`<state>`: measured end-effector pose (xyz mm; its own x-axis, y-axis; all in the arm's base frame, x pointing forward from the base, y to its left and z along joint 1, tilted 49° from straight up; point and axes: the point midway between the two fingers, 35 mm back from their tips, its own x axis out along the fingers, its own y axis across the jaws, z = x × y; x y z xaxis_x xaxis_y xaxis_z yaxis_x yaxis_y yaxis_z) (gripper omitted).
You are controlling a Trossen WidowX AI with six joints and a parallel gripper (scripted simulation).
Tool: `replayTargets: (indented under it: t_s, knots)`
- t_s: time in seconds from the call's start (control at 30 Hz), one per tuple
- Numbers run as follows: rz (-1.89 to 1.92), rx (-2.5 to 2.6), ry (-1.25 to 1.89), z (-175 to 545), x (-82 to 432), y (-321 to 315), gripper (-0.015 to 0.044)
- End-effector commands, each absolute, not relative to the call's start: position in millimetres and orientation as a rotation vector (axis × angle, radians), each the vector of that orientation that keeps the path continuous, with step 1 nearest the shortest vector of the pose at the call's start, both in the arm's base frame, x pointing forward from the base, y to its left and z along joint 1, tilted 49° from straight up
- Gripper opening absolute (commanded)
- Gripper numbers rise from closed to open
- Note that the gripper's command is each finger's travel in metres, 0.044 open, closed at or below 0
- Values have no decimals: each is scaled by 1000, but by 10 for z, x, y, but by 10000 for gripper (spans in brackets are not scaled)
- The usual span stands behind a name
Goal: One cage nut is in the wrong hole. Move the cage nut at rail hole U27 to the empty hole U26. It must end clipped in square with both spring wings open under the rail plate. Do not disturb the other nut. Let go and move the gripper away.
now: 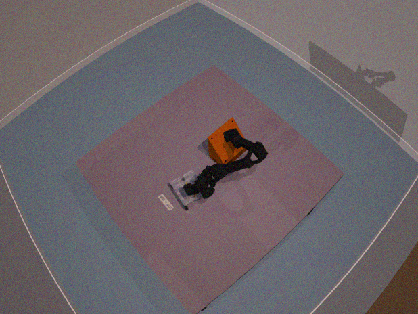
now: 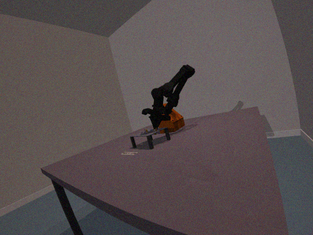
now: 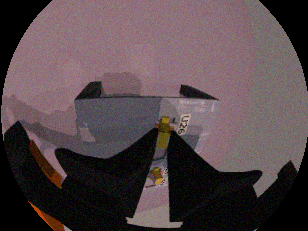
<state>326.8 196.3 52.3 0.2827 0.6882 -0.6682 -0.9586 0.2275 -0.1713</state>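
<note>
The pale rail plate (image 1: 174,185) (image 2: 139,135) (image 3: 115,116) stands on short dark legs. My gripper (image 2: 155,128) (image 3: 164,133) points down at the plate, its fingertips low over it. The fingers are shut on a yellow cage nut (image 3: 163,140), beside the U26 label (image 3: 184,124) in the wrist view. Whether this nut is square or its wings are open under the plate is hidden. The other yellow nut (image 3: 157,176) shows lower in the wrist view, between the finger bodies, apart from the held nut. In the top view the arm covers the fingertips.
The orange block (image 1: 218,143) (image 2: 174,122) stands behind the plate, at the arm's base. A small white printed label (image 1: 166,202) (image 2: 129,153) lies on the pink table (image 1: 216,254) (image 2: 202,164) in front of the plate. Dark legs (image 2: 150,142) (image 2: 167,134) hold the plate up.
</note>
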Motion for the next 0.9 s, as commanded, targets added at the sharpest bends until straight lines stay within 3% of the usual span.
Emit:
replayTargets:
  t_s: [0.0,0.87]
  knots:
    - [1193,-631,512,529,3275,1959,24]
    - [1183,-633,508,529,3266,1960,24]
